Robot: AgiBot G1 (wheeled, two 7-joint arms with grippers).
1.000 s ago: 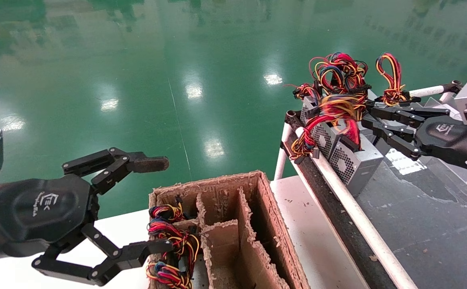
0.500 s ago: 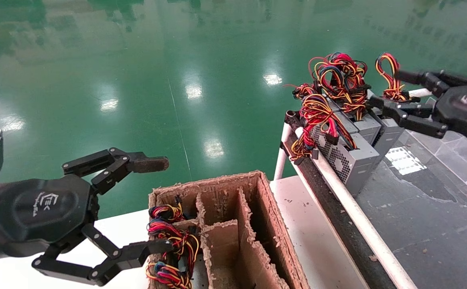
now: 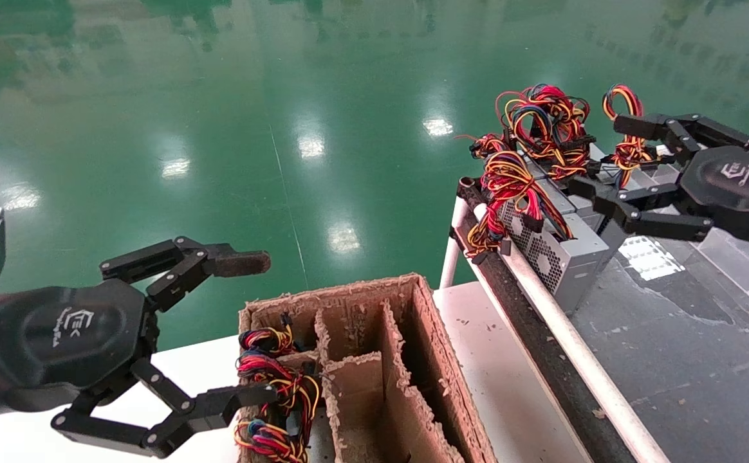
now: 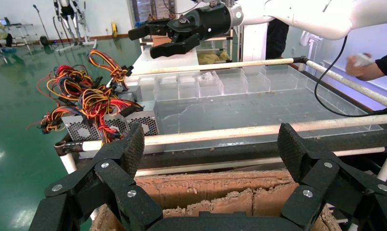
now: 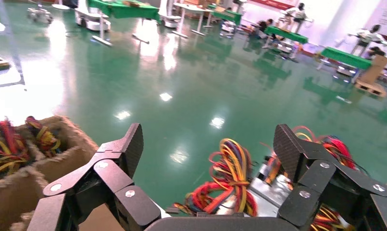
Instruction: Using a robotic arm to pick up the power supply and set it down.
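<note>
The black right gripper [image 3: 603, 154], jaws spread and empty, hovers above the row of units on the dark bench [image 3: 683, 360]. The silver-grey perforated power supply [image 3: 558, 247] stands below them, against the white rail [image 3: 564, 328]. The left gripper [image 3: 255, 328], jaws spread, hangs beside the brown cardboard box [image 3: 361, 360].

We are looking across a glossy green floor [image 3: 233, 96] that is mirroring ceiling lights as bright patches. Green-covered tables [image 5: 343, 55] are standing far off, people are sitting or standing beside them, and white walls are closing the hall.
</note>
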